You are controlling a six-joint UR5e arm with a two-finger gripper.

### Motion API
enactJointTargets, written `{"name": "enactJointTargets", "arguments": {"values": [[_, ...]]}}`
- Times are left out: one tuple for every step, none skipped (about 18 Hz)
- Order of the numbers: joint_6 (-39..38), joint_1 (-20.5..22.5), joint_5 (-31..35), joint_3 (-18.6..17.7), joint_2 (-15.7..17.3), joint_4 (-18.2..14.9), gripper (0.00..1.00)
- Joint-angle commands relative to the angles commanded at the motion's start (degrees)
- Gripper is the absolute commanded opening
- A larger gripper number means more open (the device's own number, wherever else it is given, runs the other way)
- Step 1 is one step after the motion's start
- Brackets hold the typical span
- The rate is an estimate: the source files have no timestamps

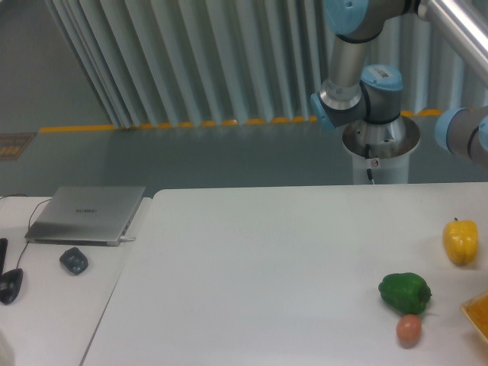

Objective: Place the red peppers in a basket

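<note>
Nearest, at the right edge: a corner of the basket (479, 311), the rest cut off. Just left on the worktop (267, 267): orange-pink egg-shaped item (409, 329), green pepper (405, 292) touching behind it. Yellow pepper (460, 241) farther back, well apart. Laptop (86, 213) far left. Arm (358, 69) at rear. Claw out of frame; state cannot be told. Red pepper not visible, location unknown. Risk: release off-centre over the rim, so the pepper rolls out unseen.

fixed camera | high front view | faces table (267, 252), arm base (379, 137)
</note>
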Motion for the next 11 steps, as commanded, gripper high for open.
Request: {"name": "enactJointTargets", "arguments": {"values": [[0.00, 0.00, 0.00, -0.26, 0.09, 0.00, 1.00], [0.09, 0.00, -0.09, -0.44, 0.18, 0.09, 1.00], [0.09, 0.00, -0.09, -0.44, 0.26, 0.00, 1.00], [0.09, 0.00, -0.09, -0.44, 0.26, 0.00, 1.00], [-0.09, 0.00, -0.09, -0.53, 0.35, 0.00, 1.00], [-0.09, 0.00, -0.09, -0.70, 0.44, 0.00, 1.00], [-0.26, -0.09, -0.17, -1.05, 0.44, 0.00, 1.00], [0.26, -0.09, -0.17, -1.66, 0.96, -0.09, 1.00], [0.18, -0.09, -0.17, -1.93, 1.23, -0.18, 1.00], [-0.17, -0.26, 0.09, -2.02, 1.32, -0.35, 1.00], [-0.52, -0.35, 0.18, -2.63, 1.41, -0.44, 1.00]]}}
